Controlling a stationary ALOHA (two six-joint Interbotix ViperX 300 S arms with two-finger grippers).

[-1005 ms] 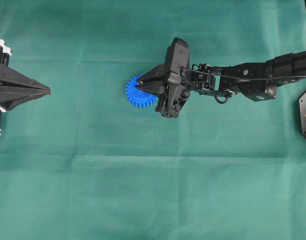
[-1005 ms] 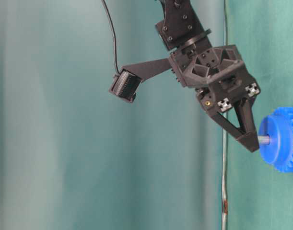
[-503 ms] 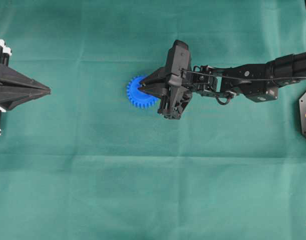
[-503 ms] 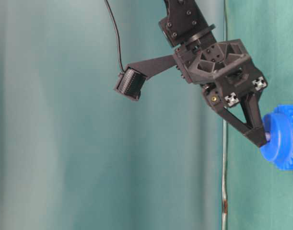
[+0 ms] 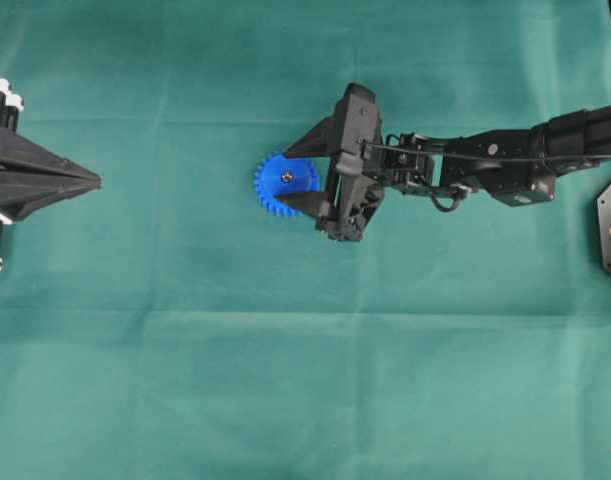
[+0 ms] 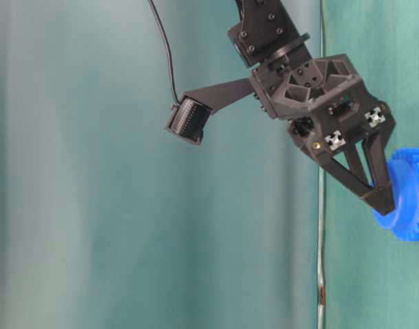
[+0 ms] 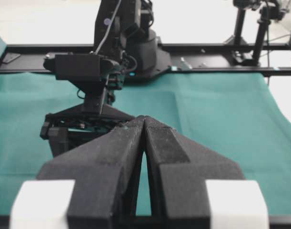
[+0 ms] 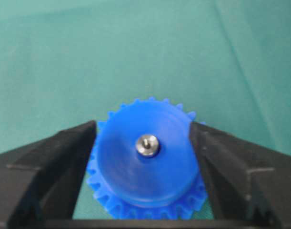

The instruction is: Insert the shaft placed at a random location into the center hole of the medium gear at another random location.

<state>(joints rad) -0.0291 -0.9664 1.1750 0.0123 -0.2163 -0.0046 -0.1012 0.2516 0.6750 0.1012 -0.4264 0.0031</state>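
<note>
**Pin in the hole, fingers let go**

In the right wrist view the pin [image 8: 148, 145] is seen end-on in the hole of the blue gear [image 8: 145, 162]; it looks seated. The right gripper [image 5: 297, 178] is spread wide on either side of the hub and nothing is held. It should be lifted straight up, so the gear is not bumped. How deep the pin sits cannot be told; the gear is cut off at the side view's edge. Far off, the left gripper [image 7: 144, 125] is closed and empty.
</note>
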